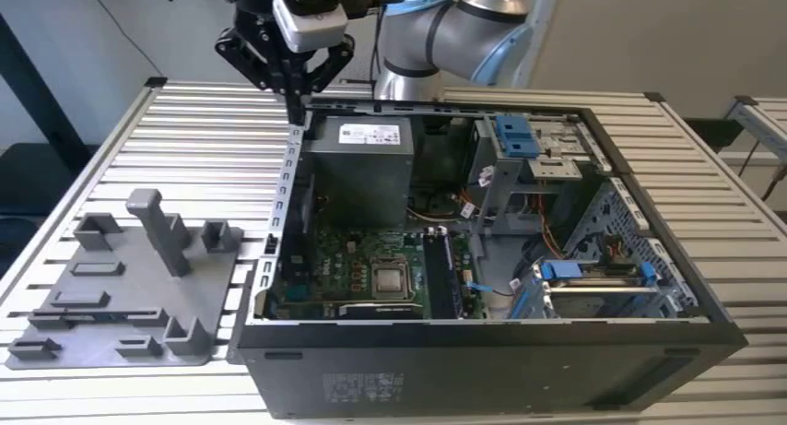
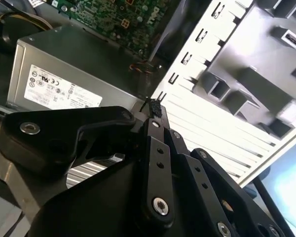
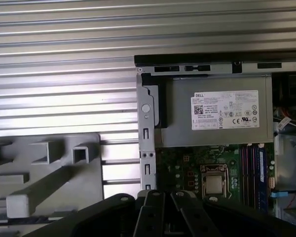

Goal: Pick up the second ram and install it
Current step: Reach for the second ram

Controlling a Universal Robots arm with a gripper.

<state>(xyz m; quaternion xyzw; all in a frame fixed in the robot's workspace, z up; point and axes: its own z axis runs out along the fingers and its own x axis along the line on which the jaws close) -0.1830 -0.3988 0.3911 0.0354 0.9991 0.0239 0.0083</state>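
Note:
My gripper (image 1: 297,100) hangs high over the back corner of the open computer case (image 1: 492,351), on the exterior view's left. Its black fingers meet at the tips with nothing between them, which also shows in the second wrist view (image 2: 154,106). A thin dark stick that looks like the second ram (image 1: 96,312) lies in a slot near the front of the grey holder tray (image 1: 135,287), far below and in front of the gripper. Inside the case, the green motherboard (image 1: 350,259) carries a dark stick (image 1: 437,277) standing in its memory slots.
A grey power supply (image 1: 357,167) fills the case's back corner directly beside the gripper. The silver processor (image 1: 391,279) sits mid-board. Blue-latched drive cages (image 1: 591,277) and cables crowd the exterior view's right. The tray has a tall upright post (image 1: 160,231). A ribbed metal tabletop (image 1: 209,139) lies all around.

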